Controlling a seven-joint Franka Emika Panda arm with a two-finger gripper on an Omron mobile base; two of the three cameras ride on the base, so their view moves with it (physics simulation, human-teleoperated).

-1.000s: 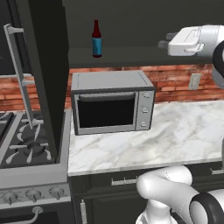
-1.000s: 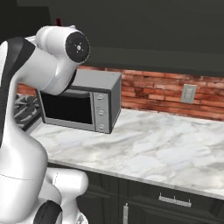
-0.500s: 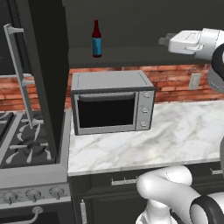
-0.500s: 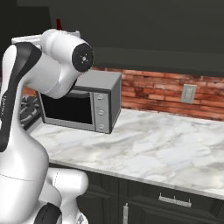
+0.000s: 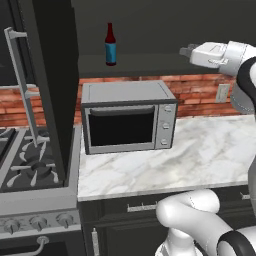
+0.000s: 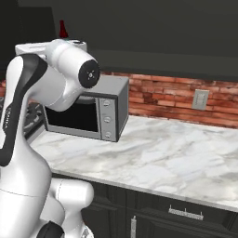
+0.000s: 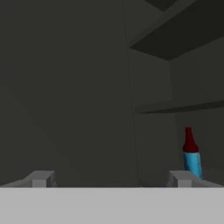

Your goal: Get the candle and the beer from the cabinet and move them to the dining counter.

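The beer (image 5: 110, 44), a dark red-brown bottle with a blue label, stands upright on the lower shelf of the open black cabinet (image 5: 150, 64), above the oven. Its red top (image 6: 62, 29) peeks over my arm in the right base view. My gripper (image 5: 186, 51) hangs at shelf height, well to the right of the bottle, pointing left at it. In the hand view the gripper (image 7: 110, 179) is open with nothing between its fingertips (image 7: 41, 178), and the beer (image 7: 191, 153) stands far off at the right. The candle and the dining counter are out of view.
The cabinet's open door (image 5: 52, 75) with its long silver handle (image 5: 22, 85) juts out at the left over the stove (image 5: 25, 165). A silver toaster oven (image 5: 127, 117) sits on the marble counter (image 5: 200, 155) under the shelf. A brick wall with an outlet (image 5: 222, 92) runs behind.
My hand has drifted a little left toward the open cabinet and the arm's elbow has swung with it. The bottle has not moved, and the gripper stays open.
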